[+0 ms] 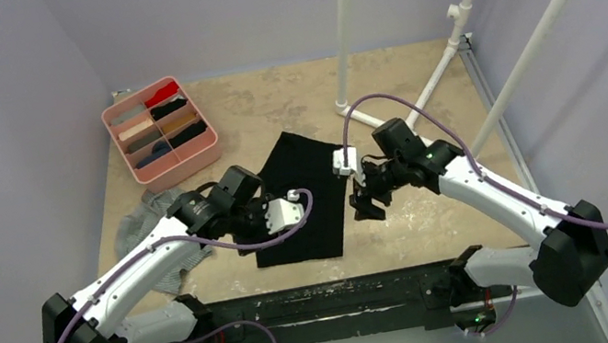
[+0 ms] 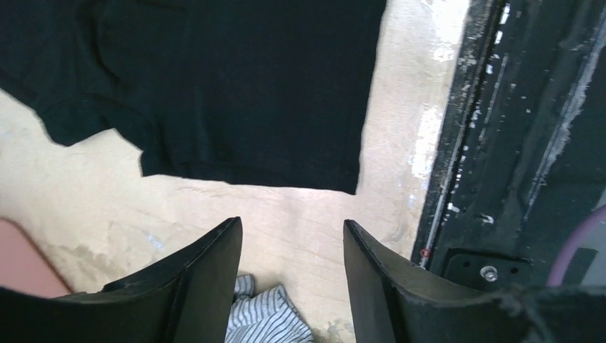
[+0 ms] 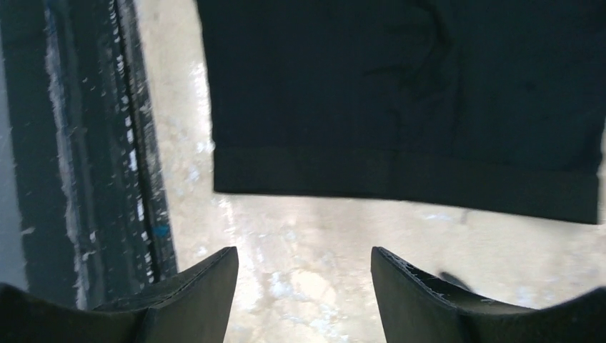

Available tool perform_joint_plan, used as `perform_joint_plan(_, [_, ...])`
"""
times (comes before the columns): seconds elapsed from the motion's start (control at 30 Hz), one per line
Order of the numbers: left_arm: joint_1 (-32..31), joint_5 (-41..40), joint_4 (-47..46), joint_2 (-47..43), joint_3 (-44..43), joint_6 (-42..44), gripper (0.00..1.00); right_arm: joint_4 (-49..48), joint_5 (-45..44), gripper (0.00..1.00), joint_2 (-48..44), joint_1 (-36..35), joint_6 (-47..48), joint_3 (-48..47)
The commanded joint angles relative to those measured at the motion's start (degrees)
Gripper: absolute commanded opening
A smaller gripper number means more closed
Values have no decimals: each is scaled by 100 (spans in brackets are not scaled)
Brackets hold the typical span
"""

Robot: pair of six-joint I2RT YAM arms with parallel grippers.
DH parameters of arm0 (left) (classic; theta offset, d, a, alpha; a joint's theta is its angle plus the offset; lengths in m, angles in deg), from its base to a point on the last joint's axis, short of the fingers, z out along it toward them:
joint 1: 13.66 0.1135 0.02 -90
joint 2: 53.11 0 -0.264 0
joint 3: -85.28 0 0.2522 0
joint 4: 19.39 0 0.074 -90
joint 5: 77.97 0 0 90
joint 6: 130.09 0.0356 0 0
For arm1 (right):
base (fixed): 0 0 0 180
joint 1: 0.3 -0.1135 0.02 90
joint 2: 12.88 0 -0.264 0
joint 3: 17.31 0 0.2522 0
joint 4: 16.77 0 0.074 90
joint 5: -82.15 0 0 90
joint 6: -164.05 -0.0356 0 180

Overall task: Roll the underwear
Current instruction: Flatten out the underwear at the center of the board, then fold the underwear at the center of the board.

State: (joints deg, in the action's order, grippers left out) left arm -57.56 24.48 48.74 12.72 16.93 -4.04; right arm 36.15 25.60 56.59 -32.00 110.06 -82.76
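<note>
On the worktop, seen from above, the black underwear lies flat between the arms. The grey underwear sits crumpled well to its left.

From the left wrist, the left gripper stands released and empty just short of the black underwear's edge. Grey stripes show under it, so we could snag that cloth instead.

From the right wrist, the right gripper is likewise released and empty, near the hem. The hem lies thin on the worktop, so we might miss it, or grip unevenly and roll it crooked.
</note>
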Motion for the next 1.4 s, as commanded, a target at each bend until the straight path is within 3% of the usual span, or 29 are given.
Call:
perform_joint_plan(0.0, [7, -448, -322, -336, -34, -4, 54, -1039, -509, 67, -130, 7, -462, -300])
perform_joint_plan(0.13, [287, -645, -707, -336, -30, -150, 56, -1820, -1247, 66, 376, 12, -1067, -400])
perform_joint_plan(0.23, [726, -602, -960, -259, -91, -484, 59, -1847, -1524, 65, 1027, 24, -1258, -833])
perform_joint_plan(0.47, [1498, -491, -885, 205, -330, -1083, 65, -863, -553, 63, 1734, -119, -537, -1394])
perform_joint_plan(0.83, [2844, -27, -676, 251, -404, -1467, 68, -644, -1060, 63, 1239, -1911, 138, -105])
perform_joint_plan(1.0, [3010, -178, -590, 172, -502, -1593, 70, -1066, -1562, 60, 1265, -2584, -103, 315])
perform_joint_plan(1.37, [3028, -291, -551, 130, -557, -1545, 71, -1405, -2101, 45, 1688, -2863, -377, 319])
